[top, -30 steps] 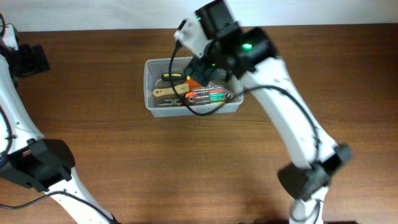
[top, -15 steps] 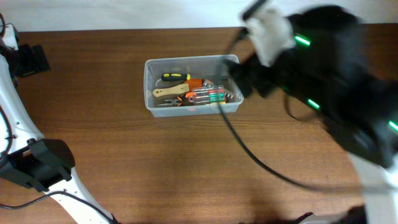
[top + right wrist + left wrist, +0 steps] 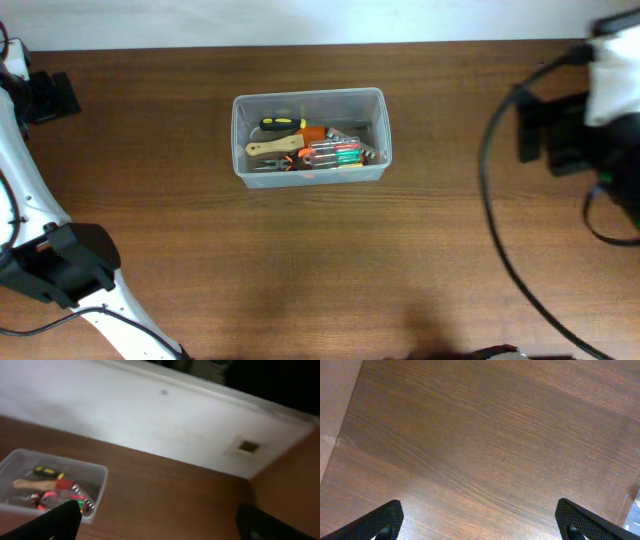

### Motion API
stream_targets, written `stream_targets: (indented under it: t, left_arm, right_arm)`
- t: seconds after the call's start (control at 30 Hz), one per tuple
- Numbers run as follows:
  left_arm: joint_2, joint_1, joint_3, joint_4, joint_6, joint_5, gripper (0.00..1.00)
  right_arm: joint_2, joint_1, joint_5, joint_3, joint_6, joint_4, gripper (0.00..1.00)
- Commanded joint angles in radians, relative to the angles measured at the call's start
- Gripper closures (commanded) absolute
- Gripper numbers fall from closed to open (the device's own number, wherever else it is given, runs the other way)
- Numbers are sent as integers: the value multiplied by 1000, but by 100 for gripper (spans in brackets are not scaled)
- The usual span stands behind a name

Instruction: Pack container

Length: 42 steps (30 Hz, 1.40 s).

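The container, a clear plastic tub with a rim, stands on the wooden table at the back centre. It holds several hand tools, among them a yellow-and-black screwdriver, a wooden-handled brush and a green-handled tool. In the right wrist view the container is at the lower left. My right gripper is open and empty, well to the right of the container. My left gripper is open and empty over bare wood at the far left.
A white wall runs along the table's back edge. The right arm's black cable loops over the right side of the table. The left arm's base stands at the front left.
My right arm has drawn back from over the container and swung far to the right edge of the overhead view. The tools lie in the container. The left arm has not moved.
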<state>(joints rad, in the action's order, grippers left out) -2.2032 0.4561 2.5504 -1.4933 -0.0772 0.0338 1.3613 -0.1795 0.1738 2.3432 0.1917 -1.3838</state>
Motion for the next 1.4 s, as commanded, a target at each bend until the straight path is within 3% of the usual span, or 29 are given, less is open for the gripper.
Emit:
stream_targets:
  t: [0.0,0.13,0.47,0.73,0.97,1.37]
  left_arm:
    - [-8,3,-1,-1,13,-3,1]
    - [-8,3,-1,-1,13,-4,1]
    - [-8,3,-1,-1,13,-4,1]
    - [-8,3,-1,-1,13,-3,1]
    - [-8,3,-1,0,13,-3,1]
    - [-8,3,-1,-1,13,-4,1]
  right_arm:
    - [-99,104,-130,-50,-32,0,2]
    - [-259,182,-196,-246,-32,40,1]
    - [-852,193,-325,-1201,-33,412,1]
    - [-1152,193,-332,-1797,-33,621,1]
    - [-1269,193,-332,-2048,-33,731,1]
    - [-1358,194,-320,-2182,-77,727,2]
